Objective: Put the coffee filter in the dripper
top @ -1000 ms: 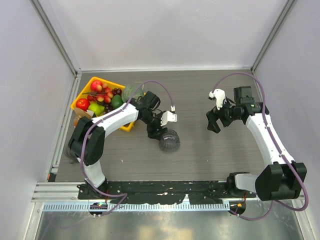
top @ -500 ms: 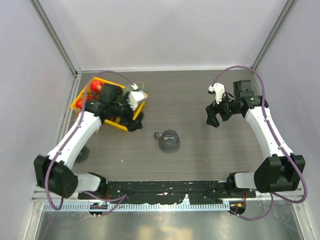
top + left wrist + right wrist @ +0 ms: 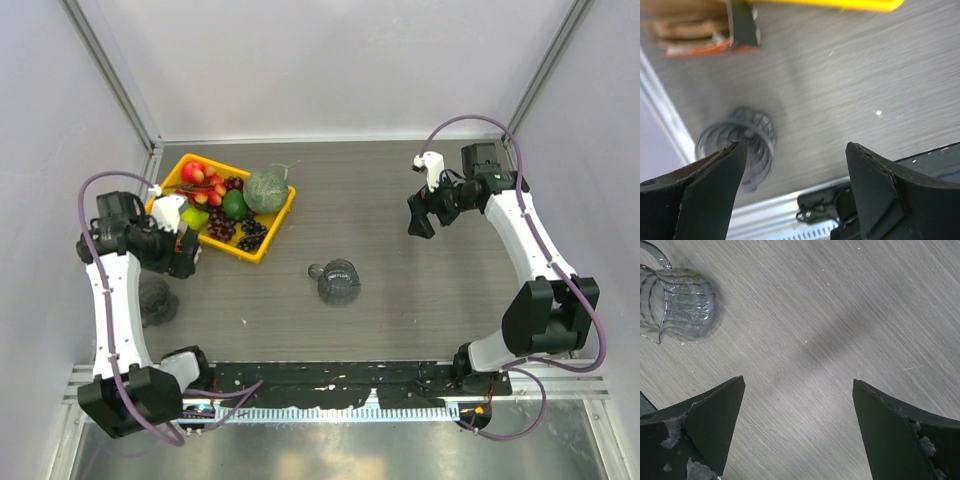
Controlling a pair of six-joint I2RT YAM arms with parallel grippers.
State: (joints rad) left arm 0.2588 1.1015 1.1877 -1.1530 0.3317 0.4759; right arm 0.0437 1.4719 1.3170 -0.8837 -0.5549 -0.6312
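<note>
The server, a clear ribbed glass jug with a side handle, stands alone at the table's middle. It also shows at the top left of the right wrist view. My left gripper is open and empty at the far left, near the tray's left end. My right gripper is open and empty over bare table, to the right of and beyond the server. No loose coffee filter shows. An orange-brown carton lies at the top left of the left wrist view.
A yellow tray of fruit, with a green melon, stands at the back left. The dripper, a second round ribbed glass piece, sits by the left rail, also blurred in the left wrist view. A metal rail runs along the near edge.
My left arm has swung from the server at the middle, across the tray, to the far left edge. The server stays put. My right gripper has drifted slightly back.
</note>
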